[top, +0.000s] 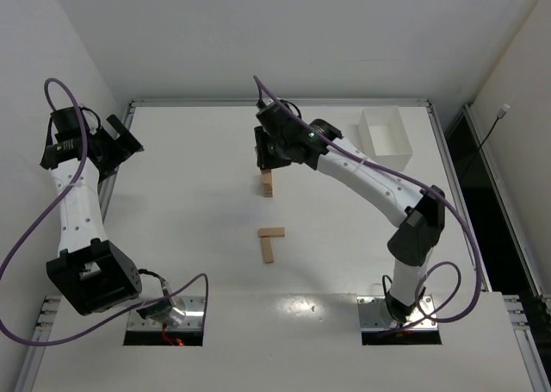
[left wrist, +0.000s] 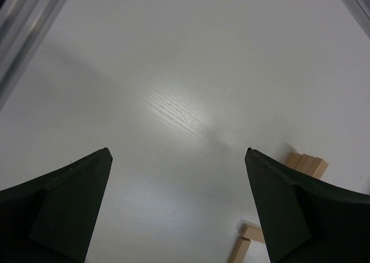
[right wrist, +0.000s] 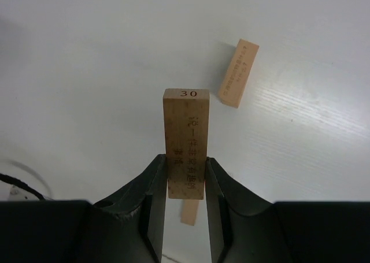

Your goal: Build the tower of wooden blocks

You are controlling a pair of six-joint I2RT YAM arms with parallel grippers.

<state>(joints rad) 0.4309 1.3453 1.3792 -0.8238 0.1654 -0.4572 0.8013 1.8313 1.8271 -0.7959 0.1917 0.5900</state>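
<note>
Between the fingers of the right gripper [right wrist: 185,162] sits one wood block [right wrist: 186,127], pinched across its narrow width. The jaws are clenched on its far end, so most of its length sticks out to one side of the fingertips. Its long axis runs across the fingers, and the end face stamped "30" is turned towards the wrist camera. Held this way the stamped end is free, which probably lets the block be set down before the fingers need to let go.

From overhead, this gripper hangs over the middle of the table [top: 189,202], with the tower [top: 267,185] showing just at its near side. The tower is a short, low stack, and whether the held block already touches it cannot be told.

Nearer the arm bases, well apart from the tower, two loose blocks [top: 270,241] lie flat in an L, touching at one corner, likely waiting as stock for later layers. The right wrist view also shows one flat block [right wrist: 238,73] beyond the held one, tilted slightly off its line, and a sliver of another block [right wrist: 188,212] under the jaws.

The left gripper [left wrist: 178,153] is parked at the table's far left edge, its jaws spread wide around nothing, seemingly out of the way. A white bin [top: 385,151] stands at the far right, apart from all the blocks.
</note>
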